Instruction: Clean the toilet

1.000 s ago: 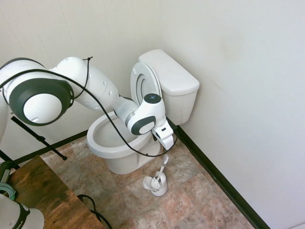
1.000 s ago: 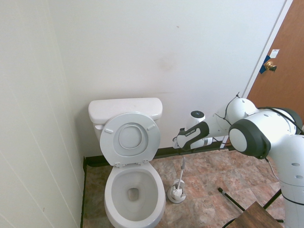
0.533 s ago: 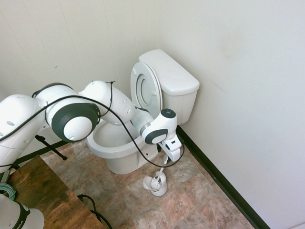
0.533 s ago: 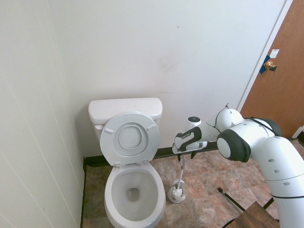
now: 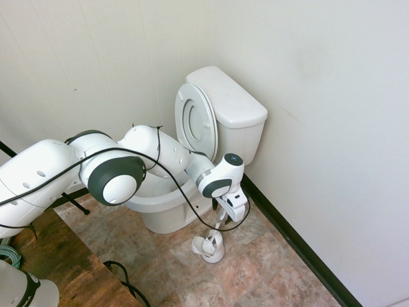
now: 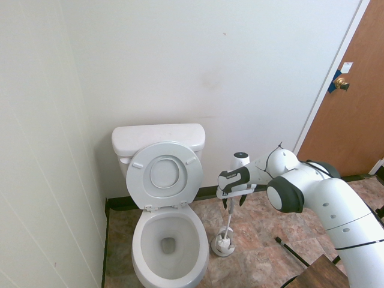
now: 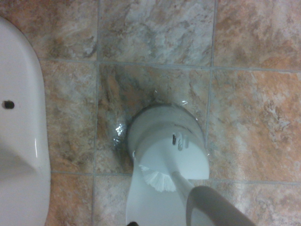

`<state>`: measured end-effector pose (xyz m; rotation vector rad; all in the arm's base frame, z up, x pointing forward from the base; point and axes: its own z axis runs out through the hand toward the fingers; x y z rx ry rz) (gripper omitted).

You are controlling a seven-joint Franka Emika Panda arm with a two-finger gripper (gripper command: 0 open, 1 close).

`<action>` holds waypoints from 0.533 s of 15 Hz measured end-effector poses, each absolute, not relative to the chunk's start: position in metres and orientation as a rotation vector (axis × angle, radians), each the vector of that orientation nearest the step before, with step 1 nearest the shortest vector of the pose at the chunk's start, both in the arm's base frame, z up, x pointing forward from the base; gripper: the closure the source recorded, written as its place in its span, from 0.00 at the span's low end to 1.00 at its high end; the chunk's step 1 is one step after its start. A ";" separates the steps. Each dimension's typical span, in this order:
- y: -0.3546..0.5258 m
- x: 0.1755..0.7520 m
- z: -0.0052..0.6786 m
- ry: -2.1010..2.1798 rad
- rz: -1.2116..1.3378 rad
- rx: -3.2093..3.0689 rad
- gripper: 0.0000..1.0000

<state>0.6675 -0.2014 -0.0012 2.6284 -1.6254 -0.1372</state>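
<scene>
The toilet (image 6: 170,243) is white, its lid (image 6: 165,175) raised against the tank (image 6: 158,138); its bowl (image 5: 150,195) is partly hidden by my arm in the first exterior view. Its base (image 7: 19,117) fills one side of the wrist view. Beside it on the floor stands a slim white brush (image 6: 228,221) in a small white holder (image 6: 223,245). My gripper (image 6: 233,204) points down over the brush, open, with the handle's top between its fingers. The first exterior view shows my gripper (image 5: 223,217) just above the holder (image 5: 209,246). The wrist view looks down on holder (image 7: 167,150), bristles (image 7: 157,179) and grey handle (image 7: 211,209).
The wall with its dark baseboard (image 5: 294,246) runs close behind the brush. A brown door (image 6: 348,114) stands at the right. A wooden surface (image 5: 57,256) sits at the near left. The floor is stone-pattern tile (image 7: 254,122).
My arm has swung down and toward the brush. The gripper, open throughout, has dropped from above the handle to around its top. Toilet and brush have not moved.
</scene>
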 end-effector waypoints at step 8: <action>-0.206 0.673 -0.004 -1.640 -0.178 2.636 1.00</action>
